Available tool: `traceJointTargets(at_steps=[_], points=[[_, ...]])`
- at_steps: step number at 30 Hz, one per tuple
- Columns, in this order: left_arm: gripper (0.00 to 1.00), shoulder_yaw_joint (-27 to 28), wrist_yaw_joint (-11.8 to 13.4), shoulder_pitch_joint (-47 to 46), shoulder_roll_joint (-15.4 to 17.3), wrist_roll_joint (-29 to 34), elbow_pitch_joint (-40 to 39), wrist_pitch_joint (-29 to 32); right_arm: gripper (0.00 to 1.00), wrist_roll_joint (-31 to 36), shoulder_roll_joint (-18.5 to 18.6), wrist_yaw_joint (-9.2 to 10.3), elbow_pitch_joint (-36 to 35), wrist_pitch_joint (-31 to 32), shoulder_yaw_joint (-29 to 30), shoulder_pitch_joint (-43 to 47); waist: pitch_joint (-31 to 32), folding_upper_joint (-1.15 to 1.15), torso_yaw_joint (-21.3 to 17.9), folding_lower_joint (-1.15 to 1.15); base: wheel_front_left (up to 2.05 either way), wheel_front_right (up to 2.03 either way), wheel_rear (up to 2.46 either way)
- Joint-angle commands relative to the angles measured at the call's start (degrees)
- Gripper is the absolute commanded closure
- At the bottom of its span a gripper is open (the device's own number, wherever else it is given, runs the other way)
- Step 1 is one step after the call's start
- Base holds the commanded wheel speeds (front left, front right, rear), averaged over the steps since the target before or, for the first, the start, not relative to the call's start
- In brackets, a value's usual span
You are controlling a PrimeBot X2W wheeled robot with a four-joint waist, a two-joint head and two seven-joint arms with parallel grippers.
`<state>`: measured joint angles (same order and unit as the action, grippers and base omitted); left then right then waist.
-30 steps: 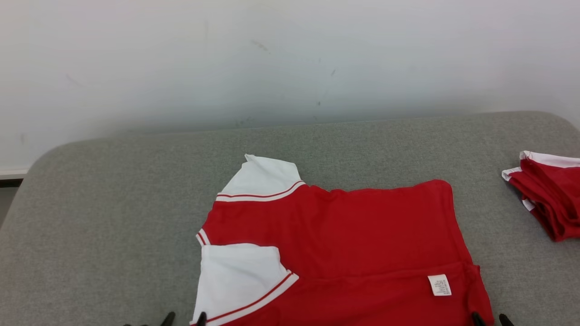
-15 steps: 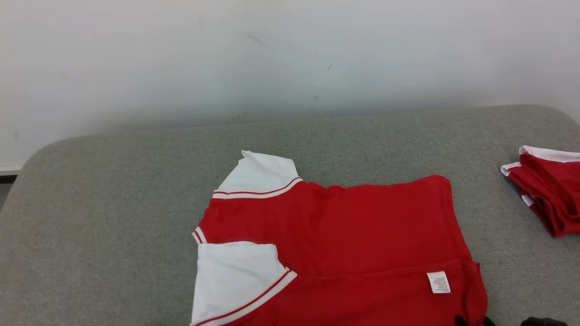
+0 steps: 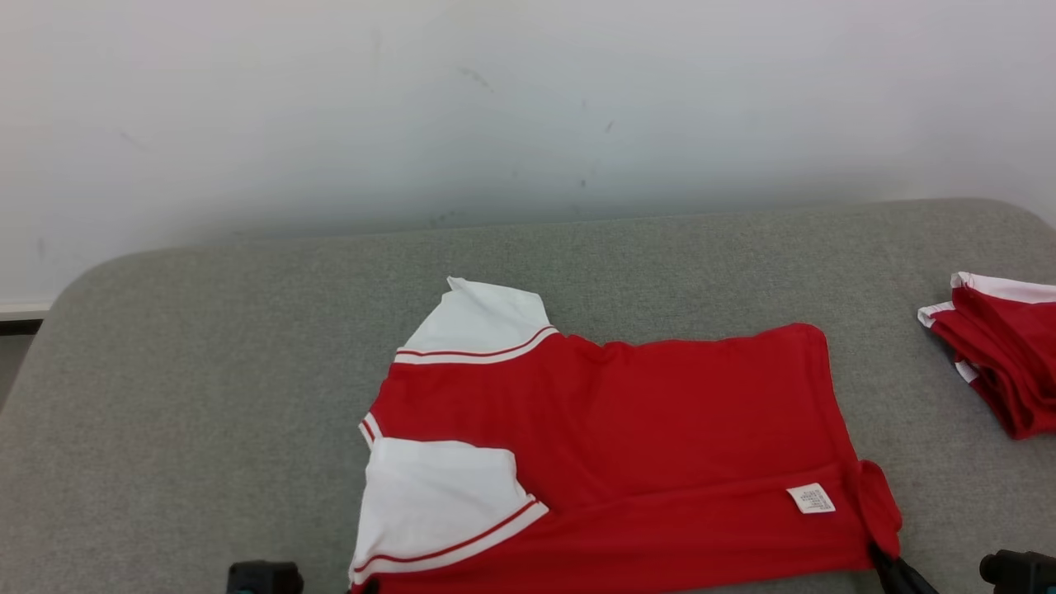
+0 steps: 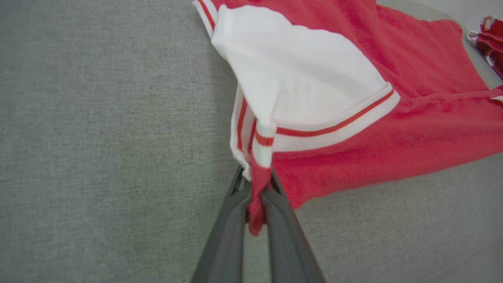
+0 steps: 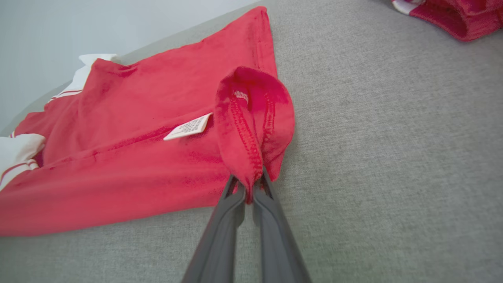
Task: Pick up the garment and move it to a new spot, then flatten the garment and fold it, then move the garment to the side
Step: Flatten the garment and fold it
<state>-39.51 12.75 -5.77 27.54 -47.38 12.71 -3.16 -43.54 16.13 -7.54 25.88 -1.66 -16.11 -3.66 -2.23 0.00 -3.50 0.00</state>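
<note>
We cannot read the print on the white label (image 3: pixel 813 498): it is too small, in the right wrist view as well. The head view's bottom edge cuts off the garment's (image 3: pixel 627 429) near left corner and most of the right gripper (image 3: pixel 881 559); its right edge cuts the folded red pile (image 3: pixel 1002 363). 2 dark blocks (image 3: pixel 264 577) at that bottom edge are cut off too, and we cannot tell what they are. Pinched cloth hides the inner faces of the left gripper (image 4: pixel 256 184).

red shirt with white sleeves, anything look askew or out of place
Nothing damaged. The red fabric shirt with white sleeves lies partly folded on the grey upholstered cushion, its white care label exposed. Its near hem corner is bunched where the right fingers pinch it; the left fingers pinch it at the sleeve cuff.
</note>
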Motion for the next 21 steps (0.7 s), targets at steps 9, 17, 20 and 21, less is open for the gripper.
traceJointTargets(at_steps=[9, 17, 20, 21], points=[[1.00, -0.28, 3.74, 4.43, 7.21, -1.60, -11.22, 8.23, 1.00, -6.23, 7.88, 0.12, -8.92, 10.39, 0.64, 6.91, 0.65, 0.00, 0.82, 0.00, 0.00, 0.00, 0.00], [0.00, -0.75, 5.14, 7.33, 8.48, -3.39, -14.60, 11.53, 0.00, -6.43, 6.70, 0.13, -10.08, 15.85, 3.80, 10.93, -0.64, 0.00, 0.97, 0.00, 0.00, 0.00, 0.00], [0.00, -1.06, 4.53, 6.48, 8.18, -3.29, -13.78, 11.85, 0.00, -4.99, 5.68, 0.12, -10.03, 16.74, 4.53, 10.29, -0.83, 0.00, 0.75, 0.00, 0.00, 0.00, 0.00], [0.00, -0.97, 4.47, 6.04, 8.19, -3.17, -13.59, 11.70, 0.00, -4.56, 5.38, 0.12, -10.16, 16.90, 4.90, 10.09, -0.82, 0.00, 0.66, 0.00, 0.00, 0.00, 0.00]])
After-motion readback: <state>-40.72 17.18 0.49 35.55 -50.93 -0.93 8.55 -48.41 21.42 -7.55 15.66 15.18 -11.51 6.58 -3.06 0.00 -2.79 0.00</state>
